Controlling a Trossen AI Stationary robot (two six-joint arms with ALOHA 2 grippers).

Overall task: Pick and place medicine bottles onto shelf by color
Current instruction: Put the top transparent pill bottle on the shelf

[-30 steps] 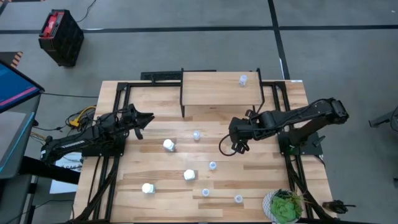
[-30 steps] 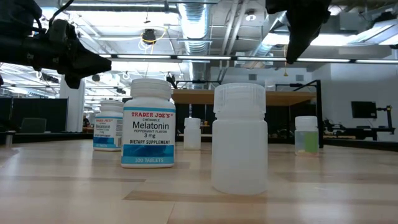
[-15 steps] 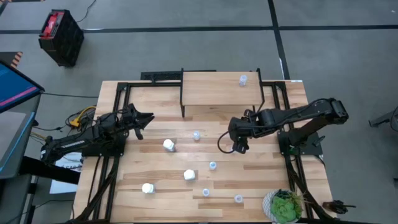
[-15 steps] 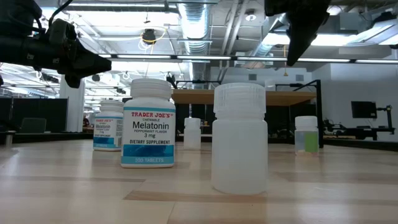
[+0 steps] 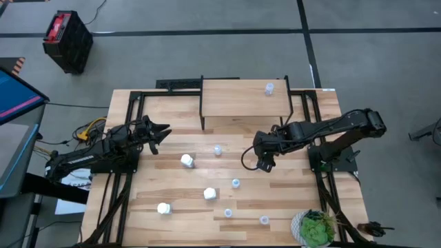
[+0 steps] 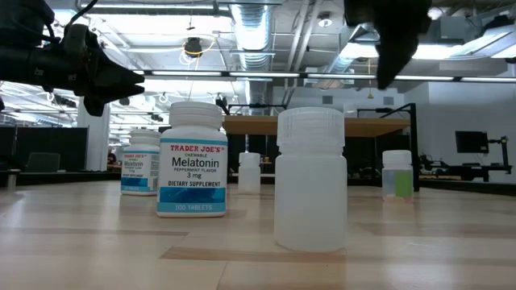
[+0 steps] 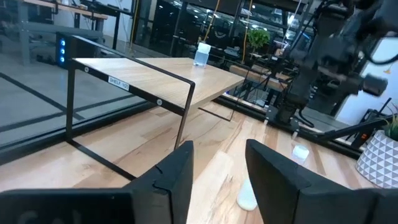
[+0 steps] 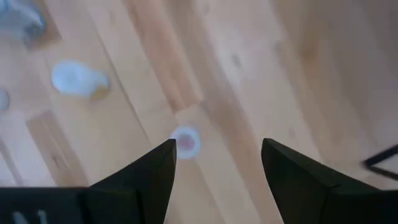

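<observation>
Robotics lab: exposed ceiling ducts point(image 6: 256, 28) (industrial), workbenches point(image 7: 59, 5) behind.

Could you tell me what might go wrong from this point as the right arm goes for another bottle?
The open right gripper hangs above a small translucent bottle; coming down off-centre could tip it. On the shelf, the placed bottle stands near the far edge, so a nudge could knock it off.

We see a pale wood-plank table point(image 5: 289, 200), a light-wood shelf point(image 5: 234, 96) on thin black metal legs (matt), and smooth plastic medicine bottles point(image 6: 310, 181).
</observation>
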